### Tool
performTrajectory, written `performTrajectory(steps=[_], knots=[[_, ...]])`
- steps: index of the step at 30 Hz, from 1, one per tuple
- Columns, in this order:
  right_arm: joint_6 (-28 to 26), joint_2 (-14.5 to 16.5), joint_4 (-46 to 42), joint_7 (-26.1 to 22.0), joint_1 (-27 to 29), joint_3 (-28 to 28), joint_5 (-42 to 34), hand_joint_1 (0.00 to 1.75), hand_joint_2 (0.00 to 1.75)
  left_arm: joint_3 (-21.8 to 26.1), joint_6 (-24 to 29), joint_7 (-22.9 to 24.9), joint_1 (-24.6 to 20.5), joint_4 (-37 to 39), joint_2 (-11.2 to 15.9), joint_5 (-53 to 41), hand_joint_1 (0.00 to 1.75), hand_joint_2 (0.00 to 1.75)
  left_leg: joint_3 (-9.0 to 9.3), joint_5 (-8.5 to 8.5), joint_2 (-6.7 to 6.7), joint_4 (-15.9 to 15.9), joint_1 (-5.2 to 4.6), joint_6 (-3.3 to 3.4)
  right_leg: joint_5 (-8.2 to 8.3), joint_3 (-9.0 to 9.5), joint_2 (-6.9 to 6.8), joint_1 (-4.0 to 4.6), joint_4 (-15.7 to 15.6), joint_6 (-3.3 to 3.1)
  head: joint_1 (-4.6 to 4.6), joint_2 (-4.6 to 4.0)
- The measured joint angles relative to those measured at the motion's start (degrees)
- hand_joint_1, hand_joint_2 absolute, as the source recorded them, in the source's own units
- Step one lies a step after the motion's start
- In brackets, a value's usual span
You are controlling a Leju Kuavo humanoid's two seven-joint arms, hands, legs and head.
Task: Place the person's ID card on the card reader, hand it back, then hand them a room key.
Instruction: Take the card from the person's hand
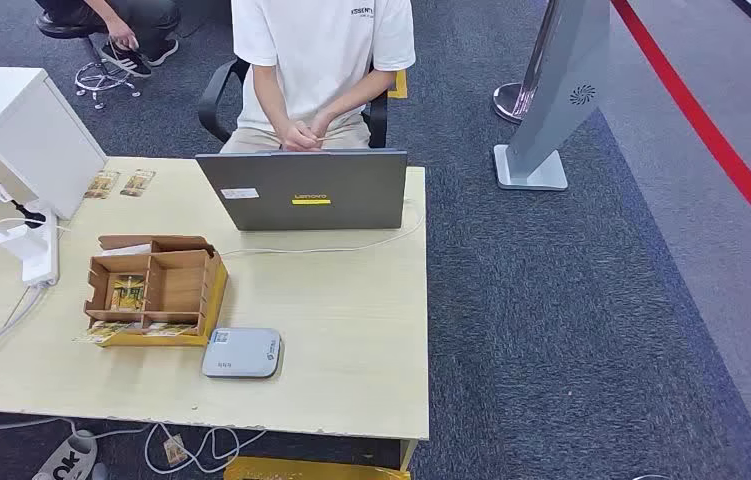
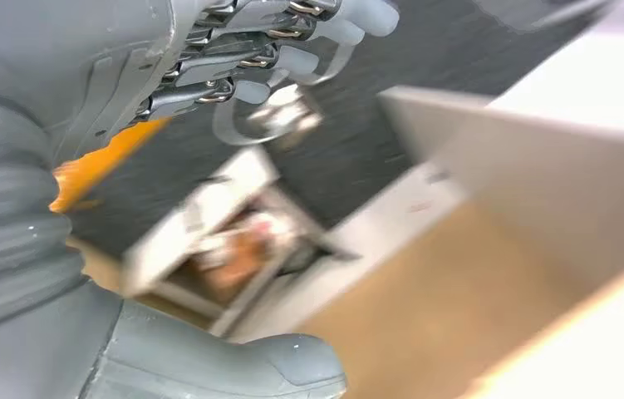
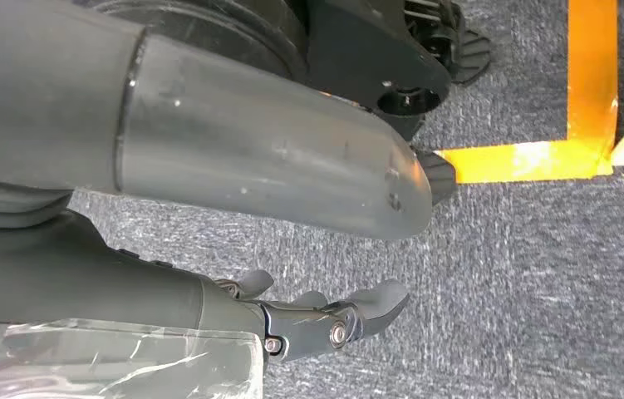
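Sitting behind the bench [image 1: 351, 330], a person [image 1: 316, 60] in a white shirt is keeping both hands clasped in the lap, w/ a grey laptop [image 1: 303, 190] standing between them and the robot. The card reader [image 1: 241, 352] is lying near the bench's front edge, just beside a cardboard organizer [image 1: 156, 290] that is holding room key cards [image 1: 128, 292] in one compartment. No ID card is showing on the reader. The left hand [image 2: 233, 58] is hanging loose, fingers [image 2: 292, 58] apart, grasping nothing; pic blurred. The right hand [image 3: 275, 216] is hanging over carpet, fingers [image 3: 350, 312] released, empty.
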Motion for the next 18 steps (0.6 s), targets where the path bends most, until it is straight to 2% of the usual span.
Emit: performTrajectory(steps=[7, 13, 18], knots=[[-0.47, -0.07, 0.82, -0.21, -1.13, -4.77, 4.60, 0.00, 0.00, 4.88, -2.45, -2.66, -0.09, -6.47, 1.68, 4.57, 0.00, 1.75, -0.01, 0.00, 0.00, 0.00, 0.02, 0.00, -0.01, -0.01, 0.00, 0.01, 0.00, -0.01, 0.05, -0.01], [-0.92, -0.19, 1.51, -0.09, -1.94, -9.21, 8.55, 0.00, 0.00, 5.85, -4.31, -5.28, 0.11, -16.03, 2.30, 9.08, 0.00, 1.75, -0.02, 0.00, -0.01, 0.00, 0.04, -0.01, -0.01, 0.00, -0.02, 0.02, 0.00, -0.01, 0.07, -0.01], [-0.72, -0.36, 1.95, -0.14, -2.15, -11.40, 11.06, 0.00, 0.00, 8.02, -7.99, -5.99, -0.81, -18.61, 6.18, 10.96, 0.00, 1.75, -0.01, 0.02, 0.01, -0.01, 0.12, -0.03, 0.04, -0.02, 0.00, 0.12, 0.01, -0.09, 0.04, -0.01]])
